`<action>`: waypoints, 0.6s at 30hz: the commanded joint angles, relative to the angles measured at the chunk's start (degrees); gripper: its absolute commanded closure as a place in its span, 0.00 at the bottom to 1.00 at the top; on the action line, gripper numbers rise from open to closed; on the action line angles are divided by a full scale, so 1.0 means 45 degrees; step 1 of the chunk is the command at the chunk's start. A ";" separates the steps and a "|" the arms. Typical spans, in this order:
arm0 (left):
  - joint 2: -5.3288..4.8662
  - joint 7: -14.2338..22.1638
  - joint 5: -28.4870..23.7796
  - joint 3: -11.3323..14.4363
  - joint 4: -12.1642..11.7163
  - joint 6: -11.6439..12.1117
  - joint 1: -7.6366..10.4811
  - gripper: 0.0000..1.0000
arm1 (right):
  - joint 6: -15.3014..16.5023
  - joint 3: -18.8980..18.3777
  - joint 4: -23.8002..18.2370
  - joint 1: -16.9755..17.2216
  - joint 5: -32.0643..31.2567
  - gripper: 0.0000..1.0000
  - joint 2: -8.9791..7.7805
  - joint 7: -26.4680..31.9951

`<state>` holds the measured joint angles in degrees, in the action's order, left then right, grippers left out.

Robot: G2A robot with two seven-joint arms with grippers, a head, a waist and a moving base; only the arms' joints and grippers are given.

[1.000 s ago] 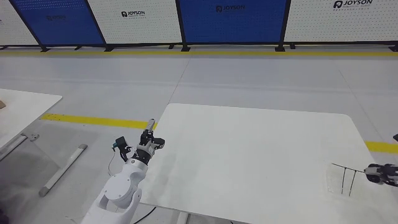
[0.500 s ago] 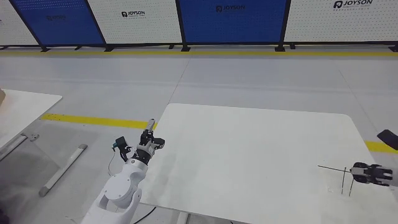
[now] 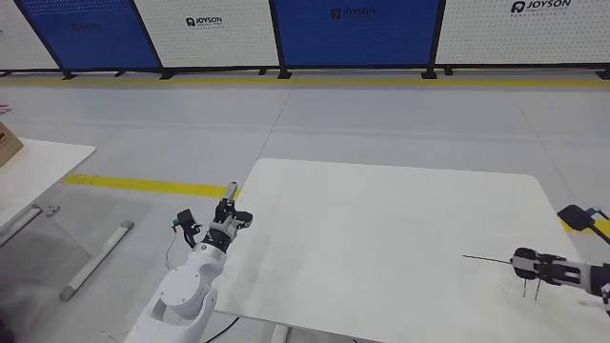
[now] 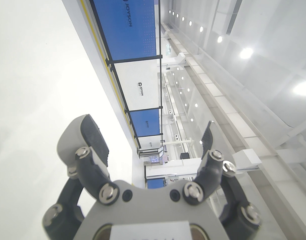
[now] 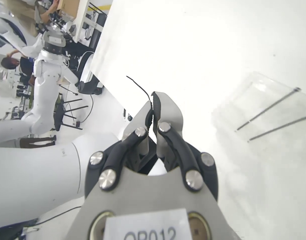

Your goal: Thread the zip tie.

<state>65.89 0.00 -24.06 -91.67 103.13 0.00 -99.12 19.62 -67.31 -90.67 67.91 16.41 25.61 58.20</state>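
White counter (image 3: 381, 238): right jaws pinch a thin black zip tie (image 5: 139, 86) over its right side, left jaws stand spread at its left edge, two spare ties (image 5: 267, 109) lie nearby.

Smooth matt white table (image 3: 381, 229) — thin black plastic zip tie (image 5: 141, 87).

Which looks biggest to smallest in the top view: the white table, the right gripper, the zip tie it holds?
1. white table, by far.
2. right gripper.
3. zip tie: about as long, but far thinner.
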 commanded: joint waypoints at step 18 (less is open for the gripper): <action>0.0000 0.0000 0.0000 0.0000 0.0000 0.0000 0.0000 0.00 | -0.0031 0.2206 0.0722 -0.2028 0.1104 1.00 0.1238 0.1560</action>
<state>65.89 0.00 -24.06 -91.67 103.13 0.00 -99.12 19.48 -57.39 -87.43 58.79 21.36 31.18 65.21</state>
